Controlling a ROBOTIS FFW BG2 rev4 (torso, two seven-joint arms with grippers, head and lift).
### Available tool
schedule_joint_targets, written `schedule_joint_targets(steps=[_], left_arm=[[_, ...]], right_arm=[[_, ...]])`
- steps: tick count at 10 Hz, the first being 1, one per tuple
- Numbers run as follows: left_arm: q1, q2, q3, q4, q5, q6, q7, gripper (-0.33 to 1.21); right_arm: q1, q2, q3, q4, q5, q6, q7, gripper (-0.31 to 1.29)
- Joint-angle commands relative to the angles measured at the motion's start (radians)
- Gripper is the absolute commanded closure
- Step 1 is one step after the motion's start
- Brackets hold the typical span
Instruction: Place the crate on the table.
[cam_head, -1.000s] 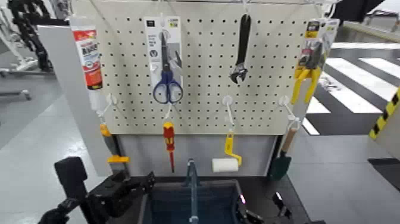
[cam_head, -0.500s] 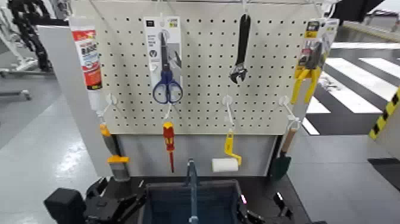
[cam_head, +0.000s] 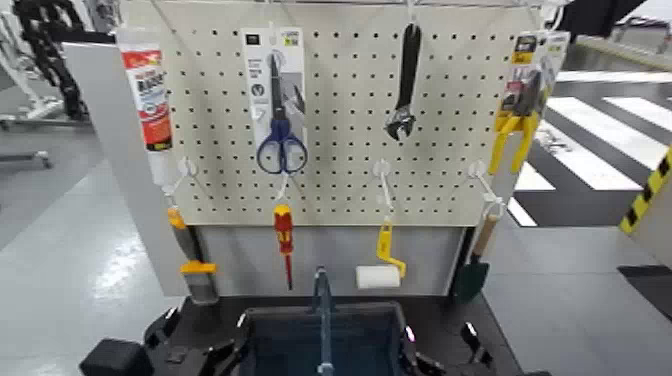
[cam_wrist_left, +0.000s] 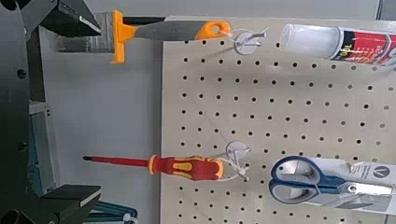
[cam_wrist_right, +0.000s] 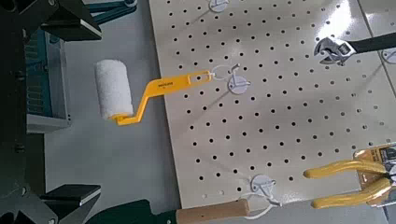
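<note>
The crate (cam_head: 290, 345), dark with a black rim and blue inside, stands at the bottom centre of the head view on the black table (cam_head: 445, 315). A thin blue-grey bar (cam_head: 322, 305) rises from its middle. My left gripper (cam_head: 195, 342) is low beside the crate's left wall. In the left wrist view this gripper (cam_wrist_left: 93, 107) is open, its fingers (cam_wrist_left: 70, 19) spread wide and a strip of the crate's wall (cam_wrist_left: 39, 149) at their base. My right gripper (cam_head: 470, 352) sits by the crate's right wall, and it (cam_wrist_right: 93, 107) is open as well.
A white pegboard (cam_head: 340, 60) rises behind the table with scissors (cam_head: 282, 140), a wrench (cam_head: 405, 90), a red screwdriver (cam_head: 284, 235), a paint roller (cam_head: 378, 272), yellow pliers (cam_head: 520, 125) and a sealant tube (cam_head: 148, 95). Grey floor (cam_head: 70, 260) lies on both sides.
My left arm has sunk lower and drawn back toward the bottom edge of the head view. The crate has stayed in place.
</note>
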Motion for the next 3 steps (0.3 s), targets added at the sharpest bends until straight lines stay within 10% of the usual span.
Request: schedule_joint_targets(steps=[1, 3], left_arm=[[-0.003, 0.001, -0.004, 0.011, -0.003, -0.005, 0.0, 0.11], [-0.007, 0.004, -0.007, 0.024, -0.001, -0.006, 0.0, 0.11]], right_arm=[[0.0, 0.001, -0.004, -0.005, 0.015, 0.0, 0.0, 0.14], [0.0, -0.001, -0.008, -0.009, 0.029, 0.0, -0.002, 0.14]])
